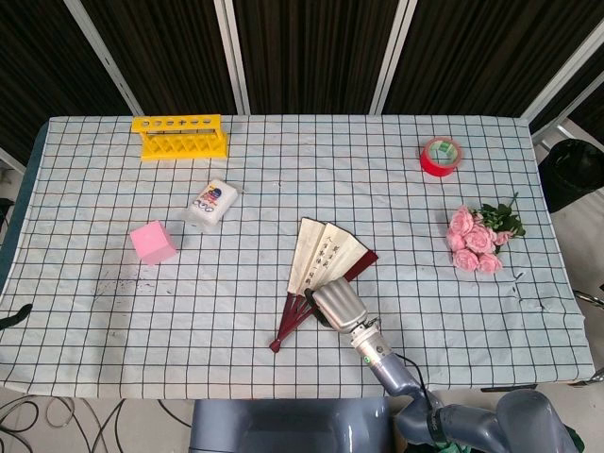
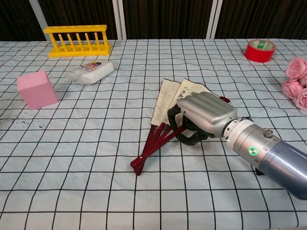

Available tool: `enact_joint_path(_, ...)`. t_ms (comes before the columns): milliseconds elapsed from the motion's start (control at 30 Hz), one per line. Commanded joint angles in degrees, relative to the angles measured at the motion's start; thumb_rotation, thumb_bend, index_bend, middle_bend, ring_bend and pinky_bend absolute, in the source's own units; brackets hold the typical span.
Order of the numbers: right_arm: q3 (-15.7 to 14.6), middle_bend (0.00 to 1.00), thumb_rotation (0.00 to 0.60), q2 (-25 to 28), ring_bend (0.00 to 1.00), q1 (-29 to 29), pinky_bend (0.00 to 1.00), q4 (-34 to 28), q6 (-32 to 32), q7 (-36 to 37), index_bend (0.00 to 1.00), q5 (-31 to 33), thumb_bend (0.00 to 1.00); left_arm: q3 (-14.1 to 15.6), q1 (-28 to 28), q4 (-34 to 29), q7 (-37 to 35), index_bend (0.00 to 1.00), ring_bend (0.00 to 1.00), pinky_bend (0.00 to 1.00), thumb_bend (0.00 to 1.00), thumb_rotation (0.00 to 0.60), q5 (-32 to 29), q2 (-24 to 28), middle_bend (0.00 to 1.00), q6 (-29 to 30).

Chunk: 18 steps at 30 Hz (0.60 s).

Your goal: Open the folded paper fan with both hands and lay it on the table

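Observation:
The paper fan (image 1: 322,253) lies partly spread on the checked tablecloth near the front middle. Its cream leaves with dark writing point away from me and its red ribs (image 2: 152,146) run to a pivot at the near left. My right hand (image 1: 340,307) sits over the fan's right side. In the chest view the right hand (image 2: 206,115) has its fingers curled down around the outer red ribs, hiding that edge of the fan (image 2: 165,101). My left hand shows only at the left edge of the head view.
A yellow rack (image 1: 179,137) stands at the back left, with a white packet (image 1: 212,203) and a pink cube (image 1: 152,243) nearer. A red tape roll (image 1: 441,156) and pink flowers (image 1: 477,241) lie on the right.

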Motion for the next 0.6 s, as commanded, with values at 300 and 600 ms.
enact_joint_path(300, 1.0, 0.98, 0.600, 0.1, 1.00, 0.0, 0.92, -0.4, -0.2, 0.1, 0.80, -0.7, 0.58, 0.0, 0.0, -0.1, 0.0, 0.00, 0.00, 0.00, 0.00, 0.600, 0.1, -0.1, 0.00, 0.2)
enact_joint_path(600, 1.2, 0.98, 0.600, 1.2, 1.00, -0.5, 0.92, -2.5, 0.1, -0.9, 0.81, -1.1, 0.58, -0.1, -0.1, -0.5, -0.6, 0.00, 0.00, 0.00, 0.00, 0.600, 0.4, -0.2, 0.00, 0.5)
